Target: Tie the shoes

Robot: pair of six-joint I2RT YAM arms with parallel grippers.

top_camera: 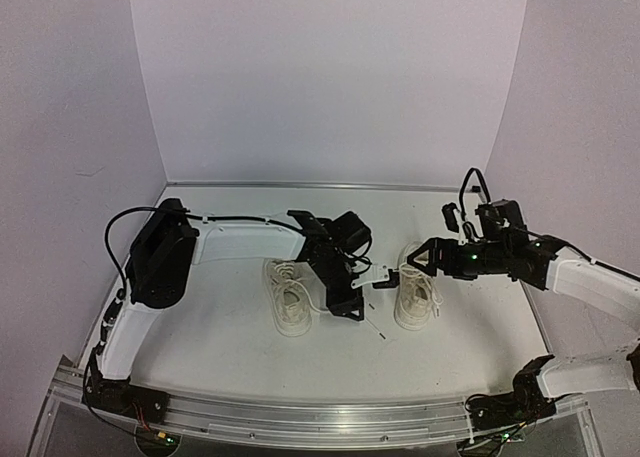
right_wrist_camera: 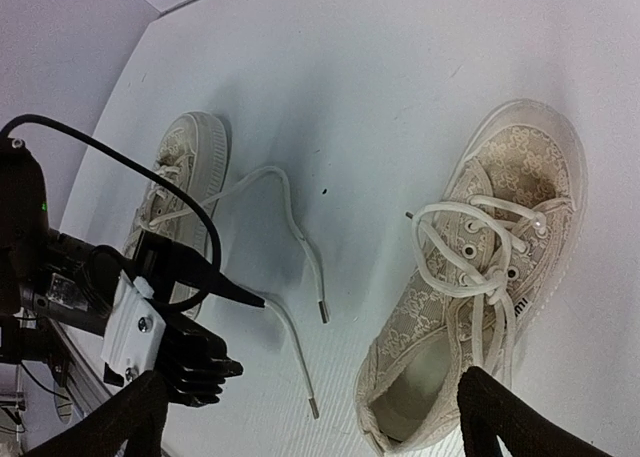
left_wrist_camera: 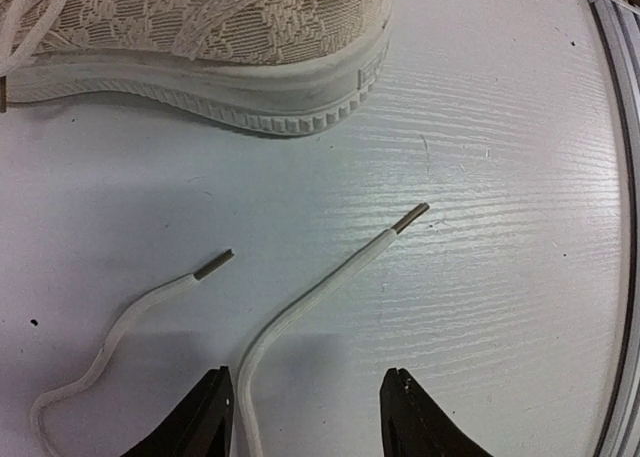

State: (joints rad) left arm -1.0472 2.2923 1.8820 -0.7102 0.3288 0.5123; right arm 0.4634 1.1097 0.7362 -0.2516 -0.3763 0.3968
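From above, the left shoe (top_camera: 290, 305) and right shoe (top_camera: 415, 299) stand side by side on the table (top_camera: 220, 327), well apart, long axes running near to far. The left gripper (top_camera: 350, 302) sits low in the gap between them, just right of the left shoe. The right gripper (top_camera: 410, 261) hovers over the far end of the right shoe.

At the left wrist, the fingers are spread wide and hold nothing. One lace (left_wrist_camera: 300, 312) lies on the table between them, close against one finger and apart from the other. It runs ahead, then bends off diagonally forward and to the right to its metal tip. A second lace (left_wrist_camera: 130, 312) curls outside the jaws, on the same side as that finger. A shoe's sole crosses the view ahead, beyond both tips; I judge it the right shoe.

At the right wrist, the fingers also stand wide and empty, with the right shoe below and between them. Its laces loop over the tongue; whether they are knotted I cannot tell. The left shoe lies further left, and both loose laces trail from it past the left gripper's tips.

The left arm is much the nearer to the loose lace. Because the lace hugs one finger, closing there would likely need a slight sideways shift first.
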